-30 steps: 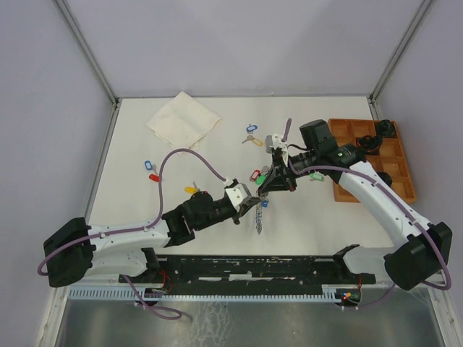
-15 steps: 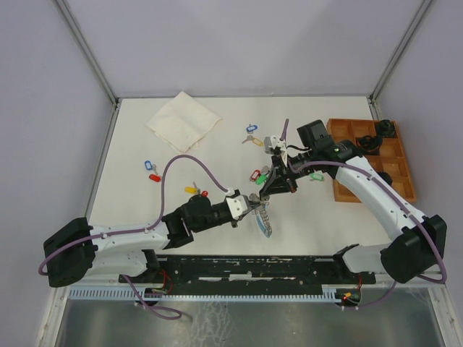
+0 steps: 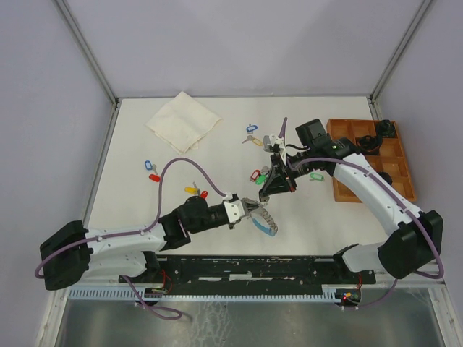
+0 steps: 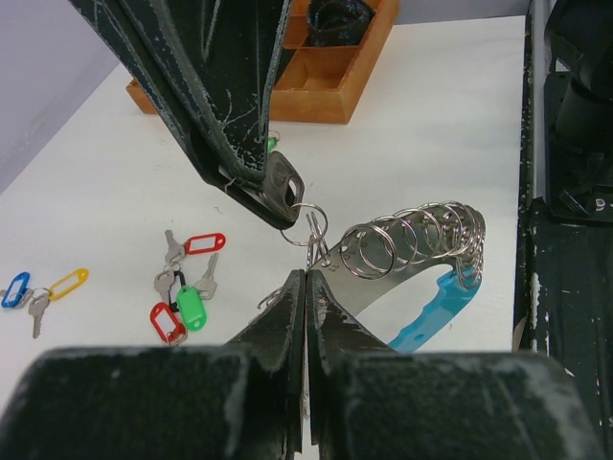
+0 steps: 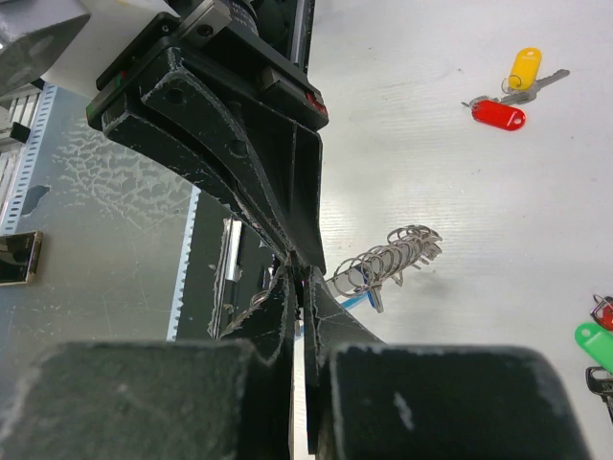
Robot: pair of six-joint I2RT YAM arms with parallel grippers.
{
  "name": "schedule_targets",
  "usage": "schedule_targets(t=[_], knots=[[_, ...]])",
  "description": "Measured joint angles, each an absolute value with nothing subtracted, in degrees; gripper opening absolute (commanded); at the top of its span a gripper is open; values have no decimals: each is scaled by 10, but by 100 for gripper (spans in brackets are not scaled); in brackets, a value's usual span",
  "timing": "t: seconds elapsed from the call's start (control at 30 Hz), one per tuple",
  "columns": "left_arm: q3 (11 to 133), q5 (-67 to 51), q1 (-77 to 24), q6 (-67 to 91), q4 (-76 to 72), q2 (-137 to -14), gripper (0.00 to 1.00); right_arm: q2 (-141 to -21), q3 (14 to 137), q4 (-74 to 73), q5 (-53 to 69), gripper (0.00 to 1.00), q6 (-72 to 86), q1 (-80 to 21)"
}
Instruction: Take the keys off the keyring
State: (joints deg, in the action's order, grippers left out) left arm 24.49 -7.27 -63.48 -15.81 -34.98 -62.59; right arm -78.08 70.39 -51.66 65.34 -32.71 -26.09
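Note:
My left gripper [image 4: 305, 280] is shut on one end of the keyring [image 4: 421, 240], a curved metal strip threaded with several split rings that runs into a light-blue band [image 4: 436, 309]. It hangs well above the table, near the front middle [image 3: 268, 221]. My right gripper [image 3: 270, 190] comes down from above, shut on a dark-headed key [image 4: 279, 184]. A small split ring [image 4: 306, 217] links that key to the keyring right at my left fingertips. In the right wrist view the keyring's rings [image 5: 397, 254] stick out beyond the two grippers, which meet tip to tip.
Loose tagged keys lie about: red and green [image 3: 255, 176], blue and yellow [image 3: 251, 134], blue and red [image 3: 150, 168], yellow and red [image 3: 196, 191], green [image 3: 315, 176]. An orange compartment tray [image 3: 396, 176] stands at the right, and a folded cloth [image 3: 183, 119] lies at the back left.
My left gripper has stayed nearly in place, swinging the keyring out to its lower right. The right gripper has stayed nearly still, still gripping the key.

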Motion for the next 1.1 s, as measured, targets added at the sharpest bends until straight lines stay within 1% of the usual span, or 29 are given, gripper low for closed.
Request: schedule_targets(t=[0.37,0.7,1.1], knots=[[245,-92,-635,-185,-326,-610,3,-798,704,-505,663,2,-293,-260],[245,-98,-634,-190,-321,-598,3,-818,704,-494,691,4,-260,-248],[245,-112,-631,-190,-318,-575,3,-846,704,-475,735,4,-229,-237]])
